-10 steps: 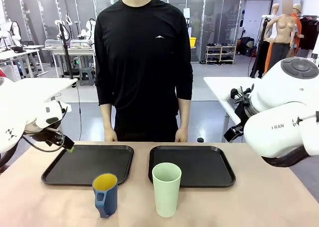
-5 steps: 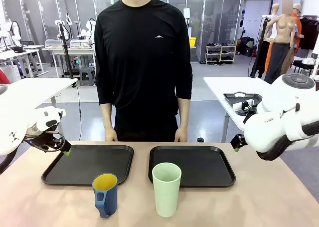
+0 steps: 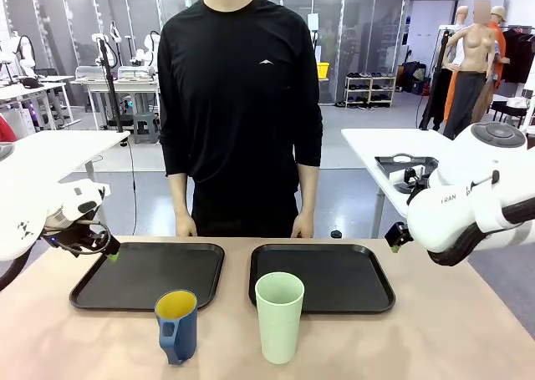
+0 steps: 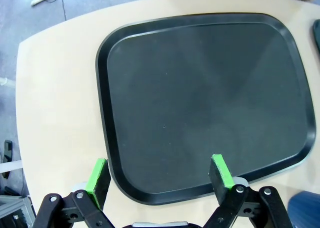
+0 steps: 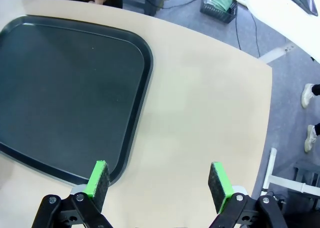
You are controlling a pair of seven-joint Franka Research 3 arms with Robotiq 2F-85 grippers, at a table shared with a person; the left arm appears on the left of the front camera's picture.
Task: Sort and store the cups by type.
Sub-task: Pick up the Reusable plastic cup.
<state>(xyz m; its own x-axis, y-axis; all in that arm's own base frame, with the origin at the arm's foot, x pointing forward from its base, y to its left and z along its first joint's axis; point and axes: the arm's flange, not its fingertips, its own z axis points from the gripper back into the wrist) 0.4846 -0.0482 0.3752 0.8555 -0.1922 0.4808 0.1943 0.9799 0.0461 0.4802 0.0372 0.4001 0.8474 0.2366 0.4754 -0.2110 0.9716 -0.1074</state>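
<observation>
A tall pale mint-green tumbler stands near the table's front edge, just in front of the right black tray. To its left stands a shorter dark blue mug with a yellow inside, its handle facing the front, in front of the left black tray. My left gripper hovers at the left tray's far left corner; in its wrist view the gripper is open above that tray. My right gripper hangs beyond the right tray's right edge; its wrist view shows the gripper open over bare table beside that tray.
A person in a black long-sleeved top stands at the far side, hands resting at the table's edge behind the trays. A white table stands at the back right. Bare tabletop lies right of the right tray.
The right arm has drawn back to the right and lowered, so its gripper now hangs by the right tray's edge. The left gripper has dipped slightly. The cups have not moved.
</observation>
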